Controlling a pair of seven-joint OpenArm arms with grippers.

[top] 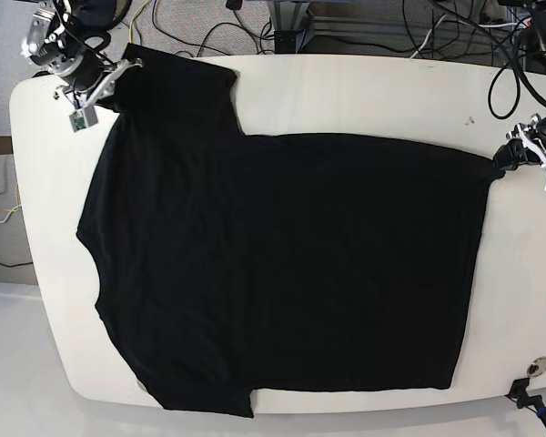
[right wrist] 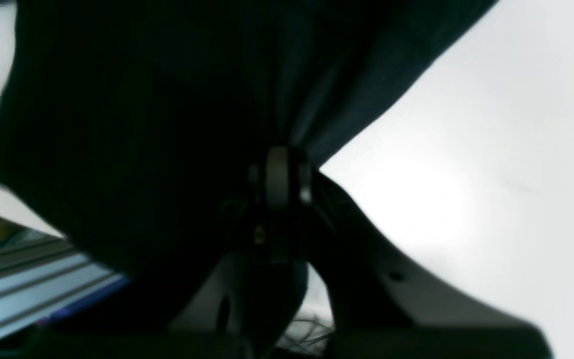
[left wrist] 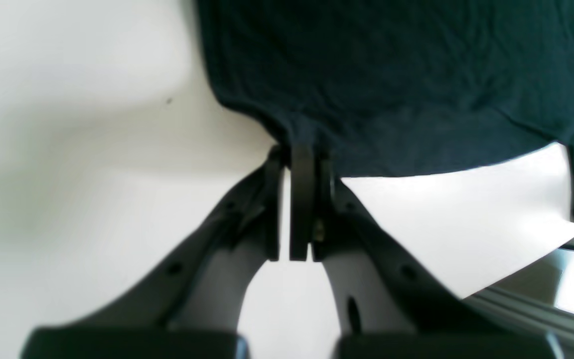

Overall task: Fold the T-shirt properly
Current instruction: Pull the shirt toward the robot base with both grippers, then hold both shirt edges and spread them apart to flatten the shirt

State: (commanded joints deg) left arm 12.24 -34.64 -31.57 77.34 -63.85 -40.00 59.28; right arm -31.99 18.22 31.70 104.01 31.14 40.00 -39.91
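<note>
T-shirt (top: 282, 264), plain black, lies spread nearly flat over most of the white table (top: 364, 91) in the base view, its hem toward the right of the frame and its sleeves toward the left, one sleeve at the upper left and one at the lower left, the latter reaching the table's near edge. Left gripper (top: 508, 160) sits at the right edge of that view, its jaws pinched together on the upper right corner of the hem; the left wrist view shows the fingers (left wrist: 301, 169) closed with a small bunch of dark fabric (left wrist: 391, 75) caught at their tips, the rest of the cloth lying on the tabletop beyond. Right gripper (top: 118, 75) is at the upper left of the base view, clamped on the upper sleeve; in the right wrist view its closed tips (right wrist: 279, 172) grip the cloth (right wrist: 132, 129), which drapes over the left of the frame, blurred
</note>
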